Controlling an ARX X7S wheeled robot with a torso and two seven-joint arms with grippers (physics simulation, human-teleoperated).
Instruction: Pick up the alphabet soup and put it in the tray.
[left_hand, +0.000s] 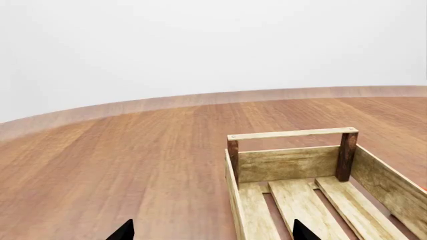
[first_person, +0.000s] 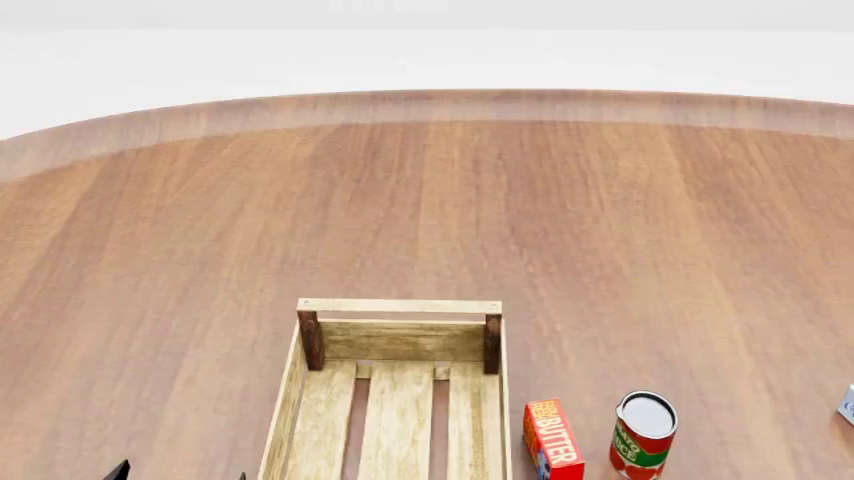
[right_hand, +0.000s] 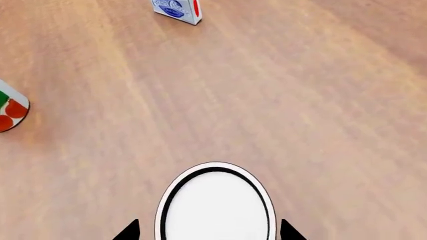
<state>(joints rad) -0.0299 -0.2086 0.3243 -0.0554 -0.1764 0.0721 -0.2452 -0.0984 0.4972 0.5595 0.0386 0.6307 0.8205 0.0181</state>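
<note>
Only the right wrist view shows the soup — alphabet soup (right_hand: 215, 202): pale flat top with a dark ring inside its rim, seen from above, standing on the worktop (right_hand: 287, 100).
Right tool (right_hand: 210, 231): two dark tips flank the can's top, one on each side, spread wide; contact with the can cannot be told.
Tray (first_person: 396, 395): light-wood crate with dark corner posts; its slatted floor holds nothing in the part that shows in the head and left wrist views. The soup is out of the head view, so its place relative to the tray cannot be told.
Beside the tray: a red butter box (first_person: 553, 439) just off its right side, then a red and green can (first_person: 643, 434) beyond the box.
Right wrist extras: a white and blue carton (right_hand: 178, 11) well apart from the soup.
Left tool (left_hand: 210, 231): tips spread, hanging over the tray's left wall.
</note>
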